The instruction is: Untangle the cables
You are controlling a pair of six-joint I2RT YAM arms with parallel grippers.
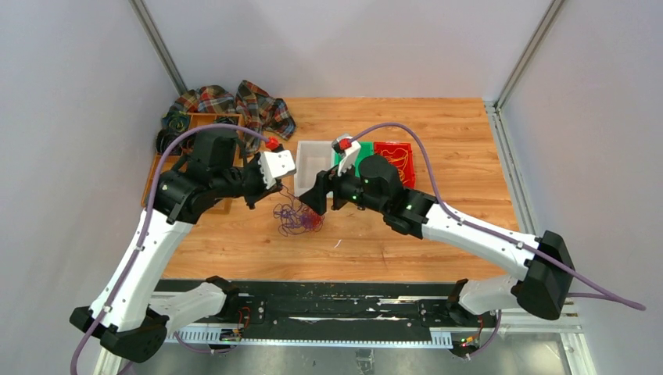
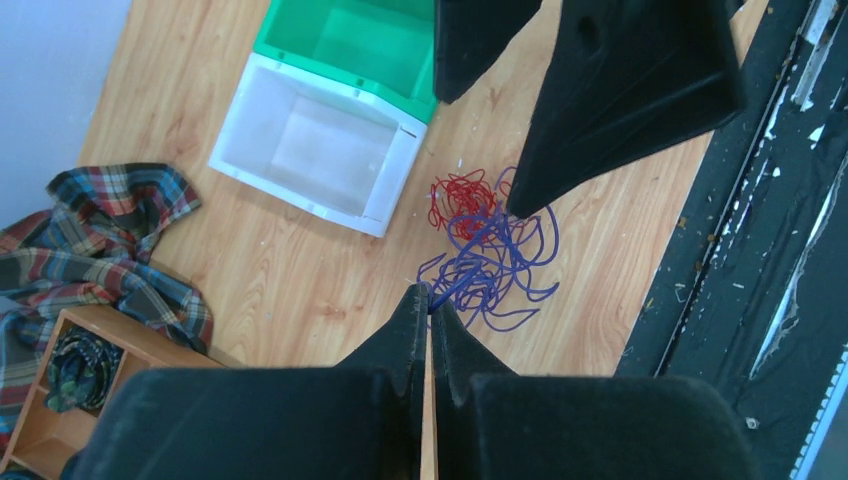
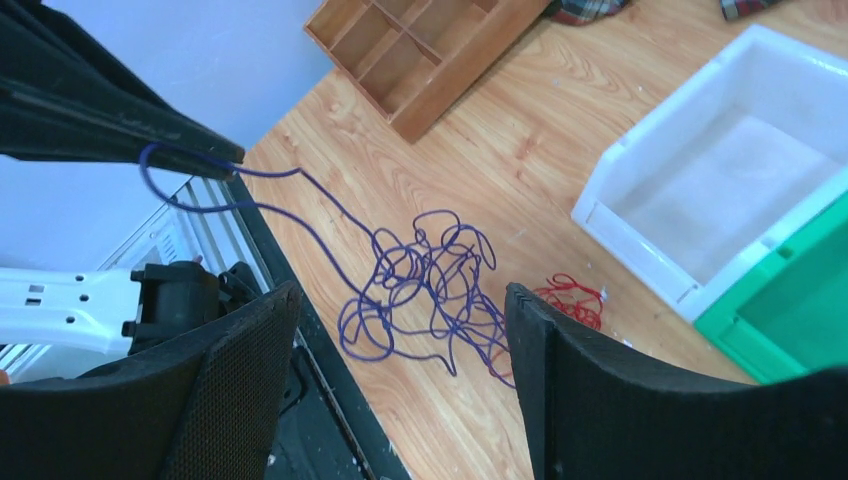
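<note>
My left fingers (image 2: 422, 312) are pressed tight together, pinching one blue-purple strand (image 3: 300, 215) at their very tips; a small loop of it pokes out past the pinch, and the rest runs slanting down to the heap of cables (image 1: 297, 219) on the desk (image 1: 438, 125). My right fingers (image 3: 525, 310) stand wide apart with nothing between them, hanging high over that heap, one finger to each side of it as my right wrist camera sees it. The heap lies on the bare wood between my two arms, near the front of the desk: mostly loose blue-purple loops (image 2: 495, 262) crossing over one another, with a smaller red tangle (image 2: 462, 198) touching them on the side toward the bins. I cannot tell whether red and blue-purple are really knotted together or only lie against each other. Just beyond the heap sits a white bin (image 1: 311, 148), a green bin (image 2: 300, 30) touching it on the right, then a red bin (image 1: 381, 148) with yellow-orange strands (image 1: 400, 158) in it. At the far left corner lie a plaid cloth (image 1: 258, 105) and a wooden tray (image 3: 440, 60) with compartments
</note>
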